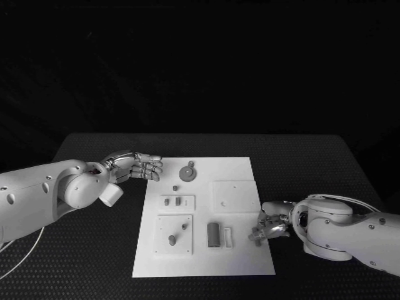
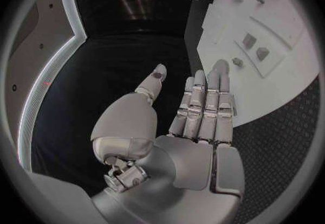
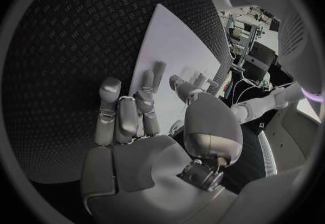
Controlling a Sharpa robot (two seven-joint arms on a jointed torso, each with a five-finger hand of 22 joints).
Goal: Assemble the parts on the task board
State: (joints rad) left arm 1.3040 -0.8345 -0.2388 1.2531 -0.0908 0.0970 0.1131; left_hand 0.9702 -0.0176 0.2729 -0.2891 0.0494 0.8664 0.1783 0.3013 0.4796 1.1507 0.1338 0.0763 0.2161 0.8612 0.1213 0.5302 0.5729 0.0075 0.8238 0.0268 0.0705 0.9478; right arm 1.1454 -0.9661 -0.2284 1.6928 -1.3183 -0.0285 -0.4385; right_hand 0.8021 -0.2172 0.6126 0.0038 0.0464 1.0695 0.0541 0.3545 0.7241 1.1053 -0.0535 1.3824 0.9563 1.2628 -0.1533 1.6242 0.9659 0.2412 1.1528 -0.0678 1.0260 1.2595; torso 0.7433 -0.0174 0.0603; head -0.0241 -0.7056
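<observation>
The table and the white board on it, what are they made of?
The table looks like black rubber or textured matting: a fine raised diamond pattern, dull finish. The task board looks like smooth matt white plastic, flat with shallow recessed panels; painted metal is possible.

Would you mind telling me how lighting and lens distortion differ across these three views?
Head view: dim, dark surround, the white board brightest and its edges straight. Left wrist view: fisheye, the board's edge bends, the left hand evenly lit. Right wrist view: fisheye too, the table curves, and the right hand looms large.
</observation>
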